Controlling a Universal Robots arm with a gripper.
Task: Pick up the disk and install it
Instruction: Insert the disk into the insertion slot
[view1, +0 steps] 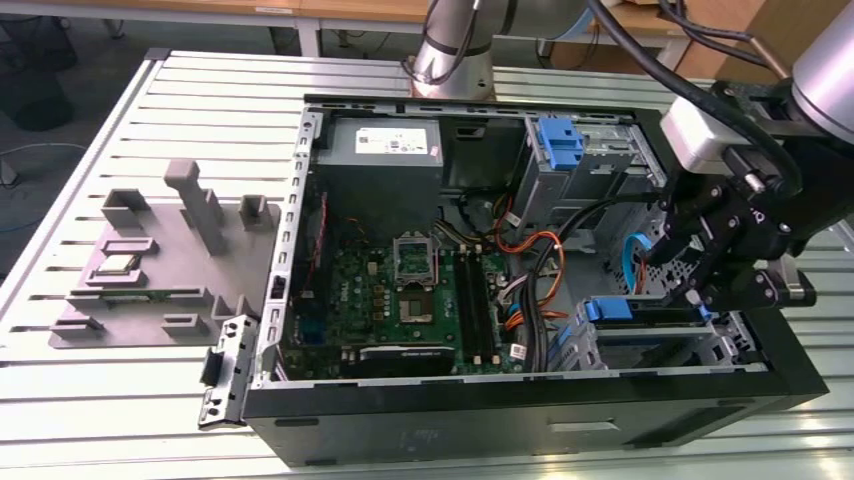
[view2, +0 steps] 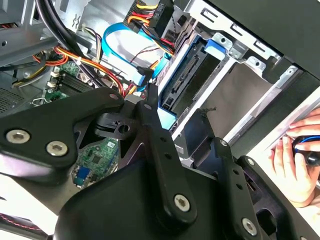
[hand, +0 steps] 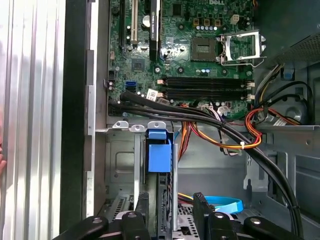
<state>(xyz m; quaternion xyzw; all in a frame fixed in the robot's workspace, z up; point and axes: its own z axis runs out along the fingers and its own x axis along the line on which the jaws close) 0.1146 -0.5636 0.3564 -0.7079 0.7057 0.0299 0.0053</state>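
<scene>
The gripper (view1: 714, 285) hangs over the drive bay (view1: 667, 350) at the exterior view's right of the open case (view1: 534, 420), its jaws spread and clamping nothing. The disk (hand: 160, 155) stands on edge in that bay, blue rail outward. In the first wrist view the fingers (hand: 141, 212) sit either side of it; whether they touch it is unclear. In the second wrist view a hand (view2: 295, 170) rests outside the case.
</scene>
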